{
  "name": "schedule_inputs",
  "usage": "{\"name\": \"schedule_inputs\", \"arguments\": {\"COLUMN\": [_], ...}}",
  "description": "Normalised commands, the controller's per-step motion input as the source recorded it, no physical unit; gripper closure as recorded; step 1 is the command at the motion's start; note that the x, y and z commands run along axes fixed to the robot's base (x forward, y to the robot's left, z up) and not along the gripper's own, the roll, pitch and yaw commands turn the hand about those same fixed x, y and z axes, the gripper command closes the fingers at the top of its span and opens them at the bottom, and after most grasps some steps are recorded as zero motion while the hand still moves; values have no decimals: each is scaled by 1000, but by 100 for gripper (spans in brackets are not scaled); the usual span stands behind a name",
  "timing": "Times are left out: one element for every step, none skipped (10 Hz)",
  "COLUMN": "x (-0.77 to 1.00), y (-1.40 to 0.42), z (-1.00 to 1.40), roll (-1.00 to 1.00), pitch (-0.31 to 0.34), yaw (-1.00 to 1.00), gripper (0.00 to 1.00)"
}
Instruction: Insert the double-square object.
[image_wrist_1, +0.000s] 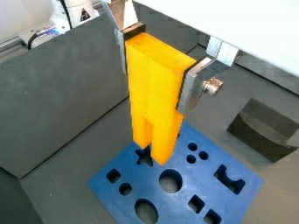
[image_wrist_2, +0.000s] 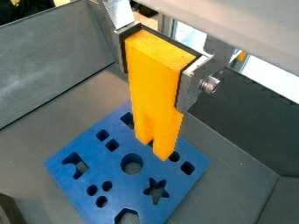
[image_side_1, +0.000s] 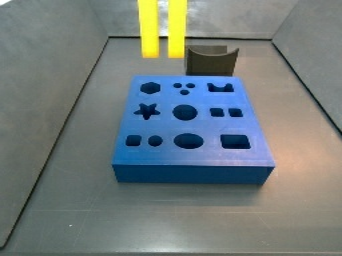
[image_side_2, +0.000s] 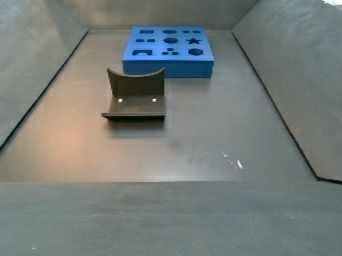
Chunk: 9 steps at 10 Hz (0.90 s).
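Observation:
My gripper (image_wrist_1: 158, 74) is shut on the double-square object (image_wrist_1: 152, 105), a tall bright yellow piece. It also shows in a wrist view (image_wrist_2: 152, 105), held by my gripper (image_wrist_2: 158, 74). The silver fingers clamp its joined end and the two prongs point down. The prong ends hang above the blue block with shaped holes (image_wrist_1: 138, 185), not touching it, near its star-shaped hole. In a side view the two prongs (image_side_1: 148, 28) hang above the far left part of the blue block (image_side_1: 187, 125); the gripper is cut off there. The piece and the gripper are out of the side view showing the block (image_side_2: 167, 68).
A dark grey curved block (image_side_1: 210, 58) stands on the floor just beyond the blue block, also in a side view (image_side_2: 134, 95) and a wrist view (image_wrist_1: 263, 127). Grey sloping walls (image_side_1: 74, 110) enclose the floor on all sides.

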Motion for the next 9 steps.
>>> {"name": "schedule_inputs", "arguments": {"x": [449,1000,1000,1000,1000,1000,1000,1000,1000], "y": [-117,0,126,229,214,126,71,51,17], "z": [-109,-480,-451,-403,-274,-40,0,0,0], "roll": [0,0,0,0,13,136,194,253,271], "pitch": [0,0,0,0,0,0,-26,-34,-34], "yaw": [-191,-71,0,0,0,0,0,0,0], "gripper": [100,100,100,100,100,100,100,100,100]}}
